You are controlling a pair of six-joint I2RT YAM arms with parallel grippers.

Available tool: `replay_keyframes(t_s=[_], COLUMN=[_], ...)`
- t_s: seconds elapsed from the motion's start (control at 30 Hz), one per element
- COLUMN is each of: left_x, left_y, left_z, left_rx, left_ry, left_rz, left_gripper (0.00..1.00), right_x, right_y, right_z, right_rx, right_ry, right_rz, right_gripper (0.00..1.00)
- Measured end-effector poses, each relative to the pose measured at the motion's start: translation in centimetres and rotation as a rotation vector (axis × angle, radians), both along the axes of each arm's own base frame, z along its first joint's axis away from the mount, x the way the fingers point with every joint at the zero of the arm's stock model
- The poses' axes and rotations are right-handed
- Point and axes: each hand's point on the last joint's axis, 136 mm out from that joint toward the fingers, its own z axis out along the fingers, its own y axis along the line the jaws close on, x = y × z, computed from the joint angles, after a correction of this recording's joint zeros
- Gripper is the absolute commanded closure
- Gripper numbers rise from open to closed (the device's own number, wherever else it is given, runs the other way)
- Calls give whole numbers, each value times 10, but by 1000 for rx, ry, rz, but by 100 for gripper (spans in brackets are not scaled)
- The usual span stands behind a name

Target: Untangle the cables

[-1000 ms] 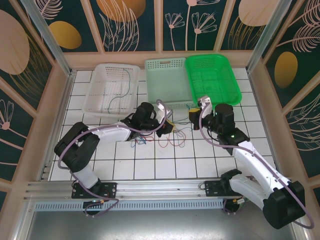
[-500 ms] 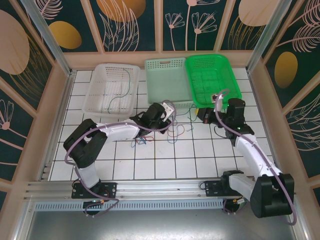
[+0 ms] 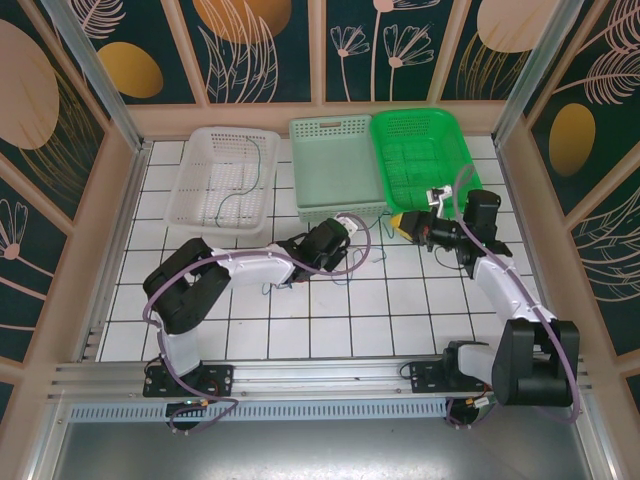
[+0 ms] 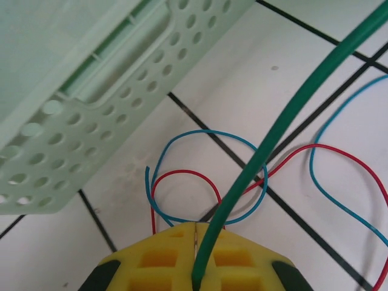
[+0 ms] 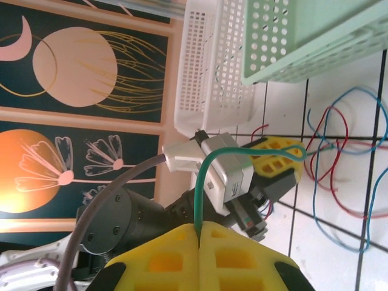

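Observation:
A green cable (image 4: 285,115) hangs slack between both grippers. My left gripper (image 4: 197,239) is shut on one end of it, low over the tiles beside the pale green basket (image 4: 91,121). My right gripper (image 5: 199,233) is shut on the other end; from there the green cable (image 5: 209,160) arcs over to the left gripper (image 5: 279,159). Thin red cables (image 4: 339,151) and blue cables (image 4: 239,136) lie looped on the tiles under the left gripper. In the top view the left gripper (image 3: 356,240) and right gripper (image 3: 403,222) sit close together in front of the baskets.
Three baskets stand at the back: a white basket (image 3: 190,214) with a thin cable (image 3: 240,192) inside, the pale green basket (image 3: 340,211) and a bright green basket (image 3: 476,190). Loose red and blue strands (image 3: 283,284) trail beside the left forearm. Walls enclose the table.
My right gripper has barely moved, staying by the bright green basket's front. The left gripper dropped toward the tiles, and the loops shifted with it.

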Motion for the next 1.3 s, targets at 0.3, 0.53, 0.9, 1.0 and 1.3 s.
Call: replay_keyframes(t_s=[0.3, 0.53, 0.9, 1.0, 1.3], left_x=[5, 5, -14, -20, -22], left_y=[10, 16, 40, 47, 13], left_z=[7, 8, 63, 83, 95], left_rx=[64, 59, -105, -155, -146], left_ry=[-78, -74, -127, -173, -218], left_rz=[57, 89, 135, 118, -91], left_gripper=[76, 35, 1, 2, 6], right_x=[-4, -4, -5, -5, -6], right_y=[-3, -5, -6, -6, -5], right_z=[6, 6, -8, -8, -5], right_rx=[21, -25, -50, -53, -54], right_ry=[31, 7, 30, 25, 13], right_rz=[24, 33, 40, 40, 42], right_gripper=[100, 100, 100, 100, 100])
